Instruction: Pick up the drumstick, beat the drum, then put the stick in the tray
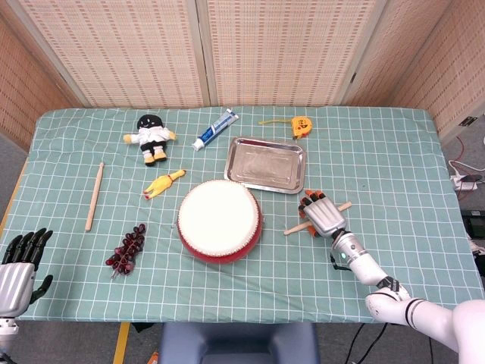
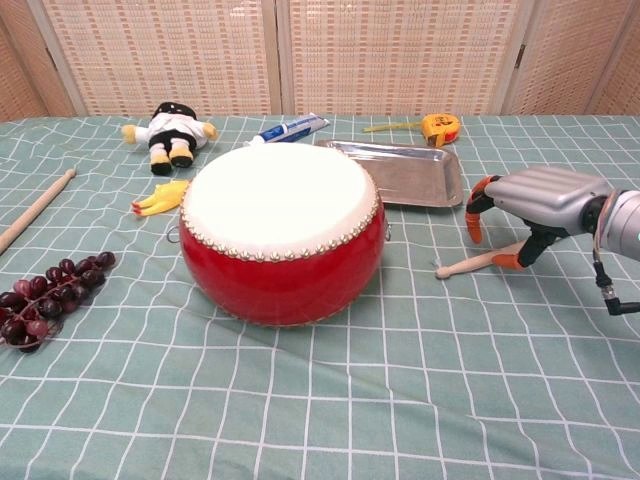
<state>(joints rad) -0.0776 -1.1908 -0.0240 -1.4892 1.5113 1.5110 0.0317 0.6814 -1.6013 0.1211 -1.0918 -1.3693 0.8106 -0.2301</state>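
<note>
The red drum [image 1: 220, 221] sits at the middle of the green checked table [image 1: 394, 152], white skin up. The steel tray [image 1: 265, 164] lies just beyond it, toward one o'clock, with nothing in it. At about three o'clock from the drum lies a drumstick [image 1: 292, 228], slanting up to the right on the cloth. The right hand [image 1: 322, 215] is directly over the middle of that stick, back upward, orange-tipped fingers [image 2: 474, 216] curled downward. From the chest view the fingers on the far side hang down beyond the stick and the thumb tip sits right against it on the near side, so the hand straddles it; the stick lies flat on the cloth, and whether the fingers have actually closed on it I cannot tell.

The left hand [image 1: 17, 269] hangs off the table's near left corner, at about eight o'clock from the drum, dark fingers straight and slightly spread, holding nothing.

A second drumstick [image 1: 94, 196] lies well off at nine o'clock, near the left edge. A bunch of dark grapes [image 1: 127, 249] rests at eight o'clock, a rubber chicken [image 1: 163, 184] at ten o'clock, a plush doll [image 1: 151, 136] beyond that, a toothpaste tube [image 1: 215, 128] at twelve o'clock, and a yellow tape measure [image 1: 301, 124] past the tray's far right corner
</note>
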